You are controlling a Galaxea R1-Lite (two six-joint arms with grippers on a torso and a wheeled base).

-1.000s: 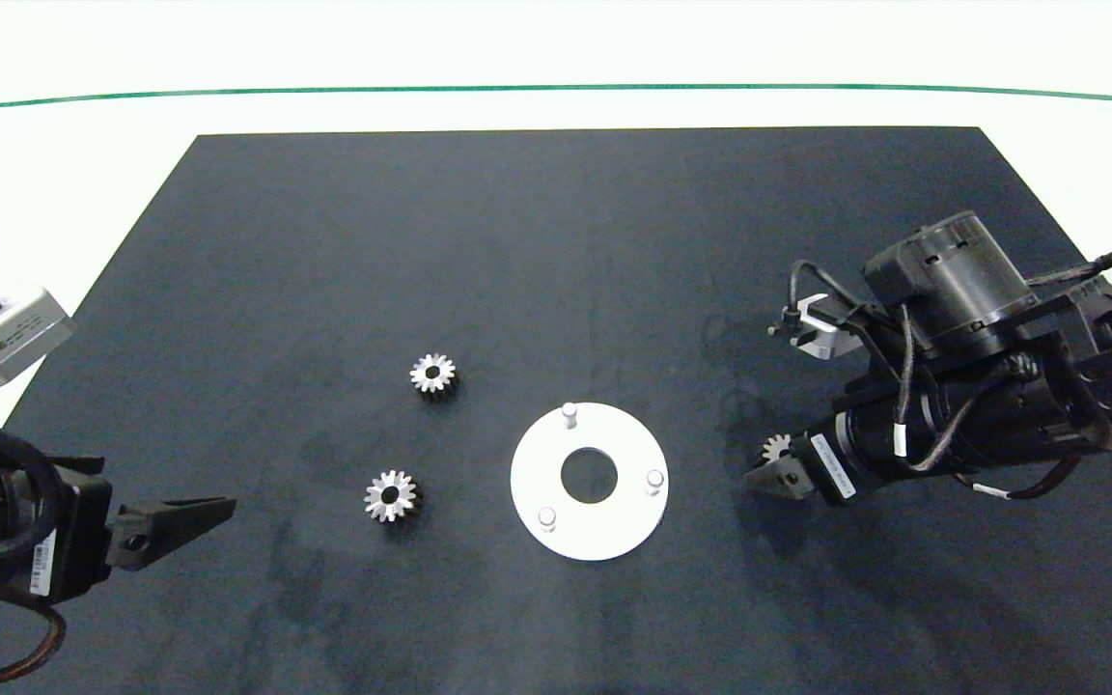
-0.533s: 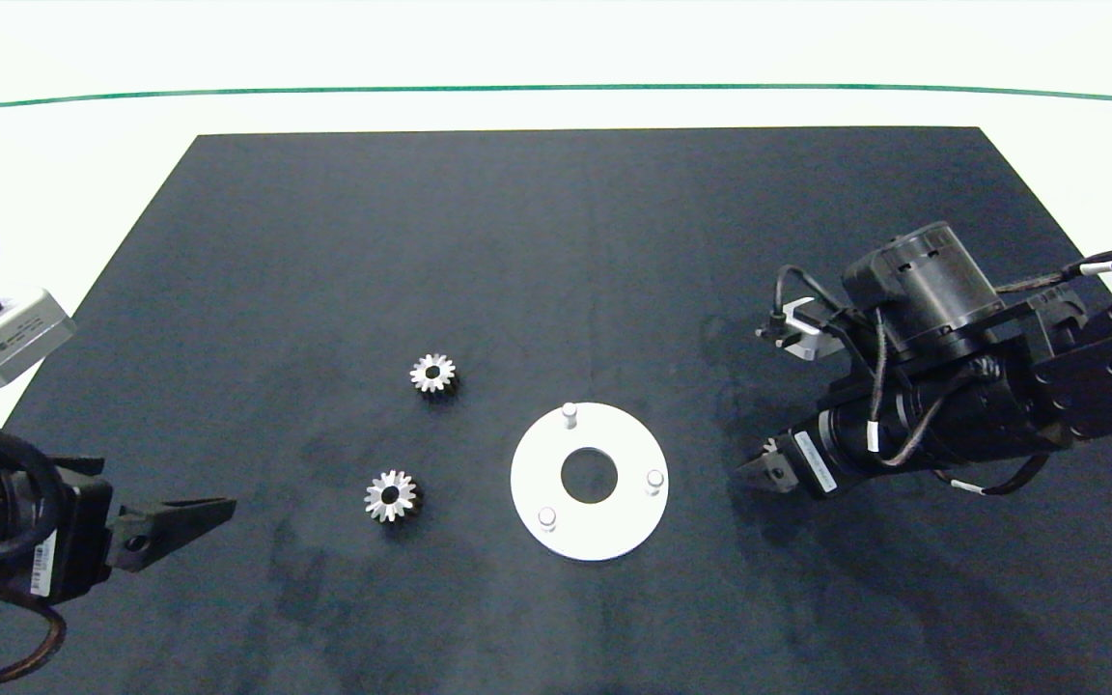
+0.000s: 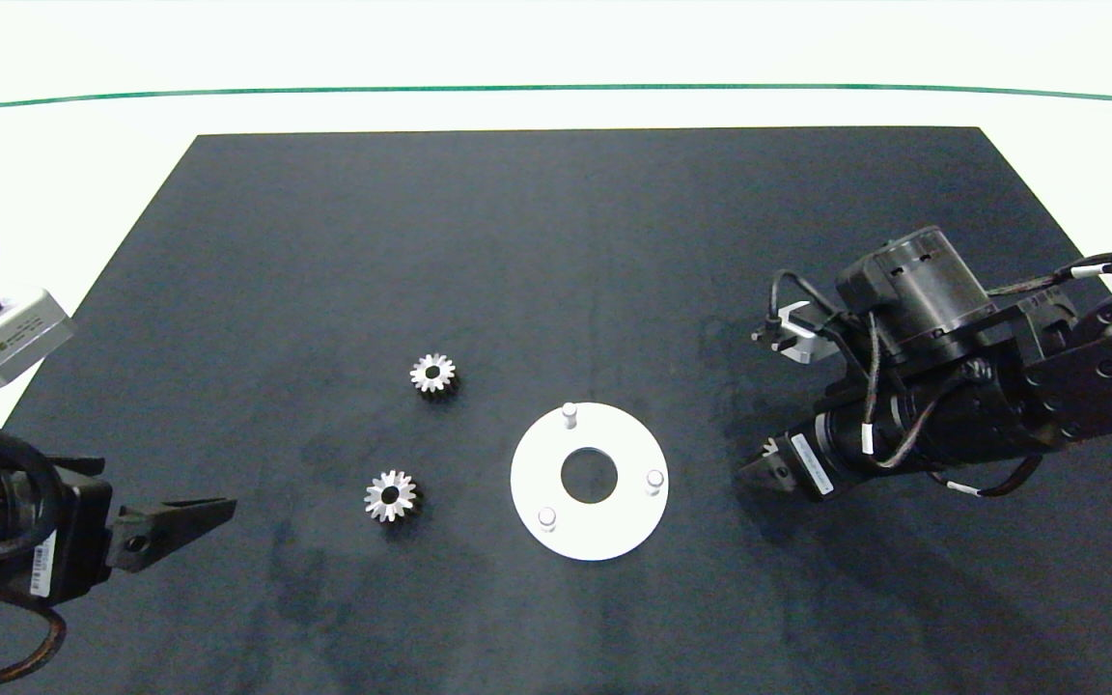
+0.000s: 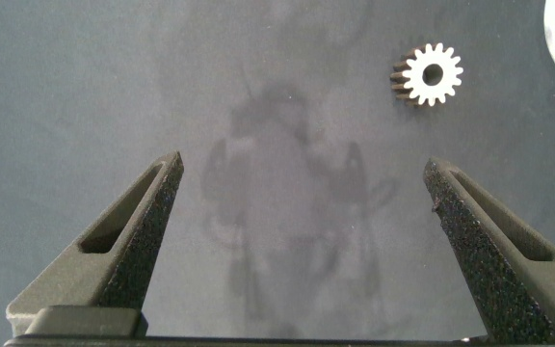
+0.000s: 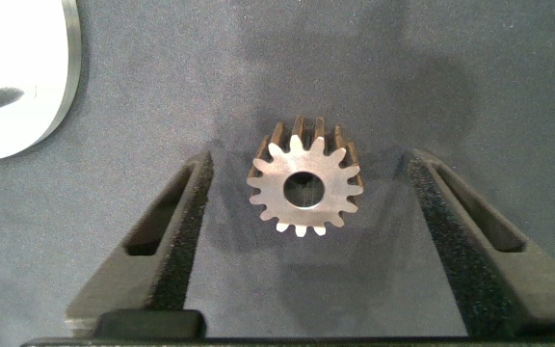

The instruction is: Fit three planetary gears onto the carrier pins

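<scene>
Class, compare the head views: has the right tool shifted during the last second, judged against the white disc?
Yes. The right tool has crept slightly closer to the white disc, now covering the gear it straddles, which showed beside its tip earlier.

A black mat with faint darker smudges covers most of a white tabletop, and a thin green line runs across the white surface beyond the mat's far edge.

The planetary gears are shiny metal. The disc looks smooth, matt white plastic. The mat is dark, slightly rough cloth.
</scene>
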